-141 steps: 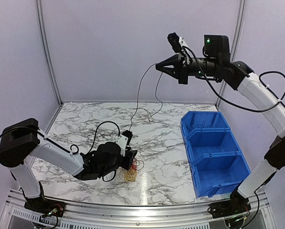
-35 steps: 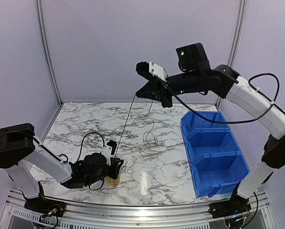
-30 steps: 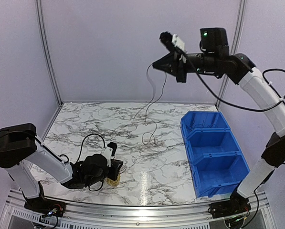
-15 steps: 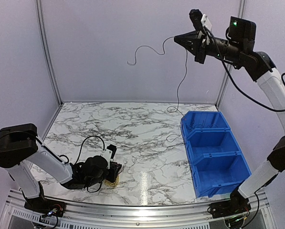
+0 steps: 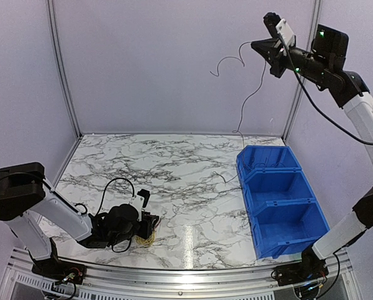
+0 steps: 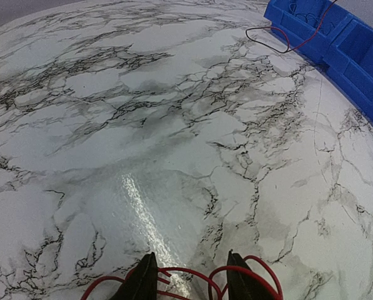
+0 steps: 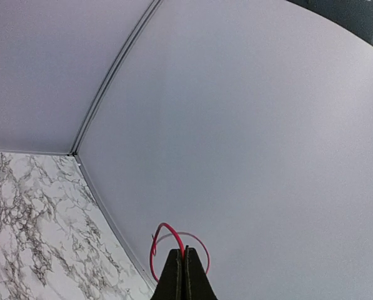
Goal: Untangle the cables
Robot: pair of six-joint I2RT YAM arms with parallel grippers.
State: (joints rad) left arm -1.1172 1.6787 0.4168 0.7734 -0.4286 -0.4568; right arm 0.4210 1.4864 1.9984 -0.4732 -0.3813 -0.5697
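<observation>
My right gripper [image 5: 258, 45] is raised high at the back right, shut on a thin red cable [image 5: 240, 122]. The cable hangs down toward the table beside the bin, and its free end curls out to the left. The right wrist view shows the shut gripper [image 7: 185, 253] pinching a loop of the red cable [image 7: 154, 250]. My left gripper [image 5: 153, 227] is low on the table at the small yellow and red bundle of cables [image 5: 147, 238]. In the left wrist view the left gripper [image 6: 191, 281] is open, with red cable loops [image 6: 192, 273] lying across the gap between its fingers.
A blue three-compartment bin [image 5: 243, 170] stands on the right of the marble table. The left wrist view shows the blue bin [image 6: 355, 44] at the upper right, with the tail of a thin cable [image 6: 267, 44] on the table beside it. Enclosure walls and corner posts surround the table.
The right arm has swung up and to the right with its cable, carrying it from mid-table to beside the bin. The left gripper has stayed low at the bundle.
</observation>
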